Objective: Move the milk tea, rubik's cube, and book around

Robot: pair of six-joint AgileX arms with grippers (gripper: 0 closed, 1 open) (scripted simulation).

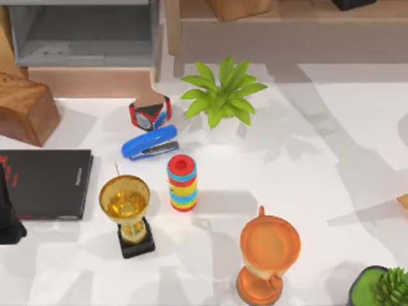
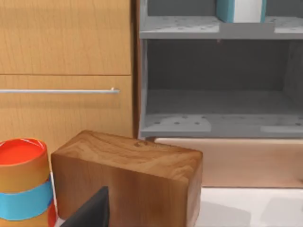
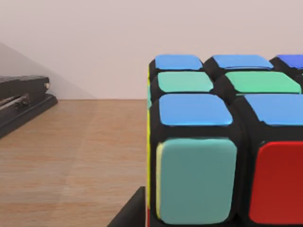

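Observation:
The rubik's cube (image 3: 222, 146), black-edged with blue, green, teal and red stickers, stands on a wooden surface close in front of my right wrist camera. One dark finger (image 3: 128, 213) of the right gripper shows right beside the cube's lower corner. The light-blue book (image 2: 240, 9) with white page edges stands on the upper grey shelf in the left wrist view. A brown cup with a red lid and blue band, apparently the milk tea (image 2: 23, 182), stands next to a wooden block (image 2: 128, 182). My left arm (image 1: 7, 217) is at the table's left edge, its dark finger (image 2: 90, 213) low before the block.
On the table lie a thin black book (image 1: 44, 183), gold trophy (image 1: 126, 210), blue stapler (image 1: 150, 143), red-blue-black block (image 1: 150, 113), ring stack (image 1: 183, 183), potted plant (image 1: 223, 95), orange trophy (image 1: 268, 258) and green pot (image 1: 379, 287). A black stapler (image 3: 21, 101) lies near the cube.

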